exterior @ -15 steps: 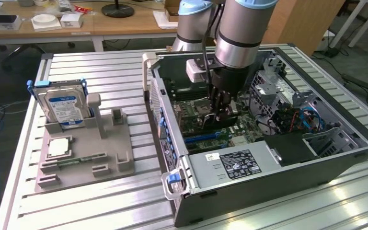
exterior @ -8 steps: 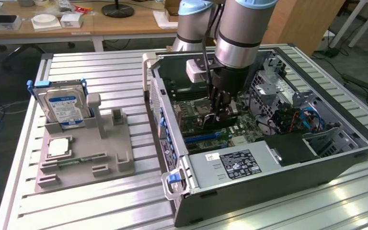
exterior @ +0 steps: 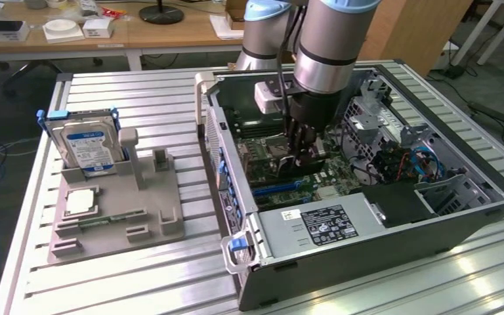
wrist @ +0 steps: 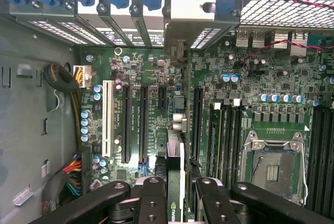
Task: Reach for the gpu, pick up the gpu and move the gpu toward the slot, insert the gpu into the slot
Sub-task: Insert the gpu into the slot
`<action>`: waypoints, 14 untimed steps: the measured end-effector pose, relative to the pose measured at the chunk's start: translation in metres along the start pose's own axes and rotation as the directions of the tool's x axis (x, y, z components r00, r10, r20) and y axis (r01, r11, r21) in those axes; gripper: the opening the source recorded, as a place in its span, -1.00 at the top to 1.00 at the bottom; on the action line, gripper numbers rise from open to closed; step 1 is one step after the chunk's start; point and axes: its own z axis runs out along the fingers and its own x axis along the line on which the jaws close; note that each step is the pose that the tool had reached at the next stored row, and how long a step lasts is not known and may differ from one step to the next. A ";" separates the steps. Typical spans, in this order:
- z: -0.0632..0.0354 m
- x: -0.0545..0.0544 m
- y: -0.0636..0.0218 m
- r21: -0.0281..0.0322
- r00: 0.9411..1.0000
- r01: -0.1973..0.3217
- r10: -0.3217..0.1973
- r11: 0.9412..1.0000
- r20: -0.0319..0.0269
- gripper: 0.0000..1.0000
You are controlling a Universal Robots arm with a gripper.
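While clamped in the gripper (wrist: 176,195) | gpu (wrist: 176,172) stood edge-on over slot (wrist: 172,125), card's 12 o'clock | judged light, stiff, fragile; best gripped along top edge.

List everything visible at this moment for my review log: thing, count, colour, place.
computer case: one, dark grey, open, on the slatted table
motherboard: one, green, inside the case
gpu: one, dark card seen edge-on, held over the motherboard's slots
hard drive: one, silver with blue-white label, upright in the holder at the exterior view's left
parts holder: one, grey, beside the case
memory stick: one, green, lying on the holder
gripper: one, black, jaws shut on the gpu
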 end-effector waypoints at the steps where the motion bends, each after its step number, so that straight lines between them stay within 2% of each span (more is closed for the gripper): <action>1: 0.0007 0.000 0.0000 0.000 1.000 0.000 0.000 1.000 0.000 0.47; 14: 0.0053 0.000 0.0030 0.000 1.000 0.000 0.000 1.000 0.000 0.47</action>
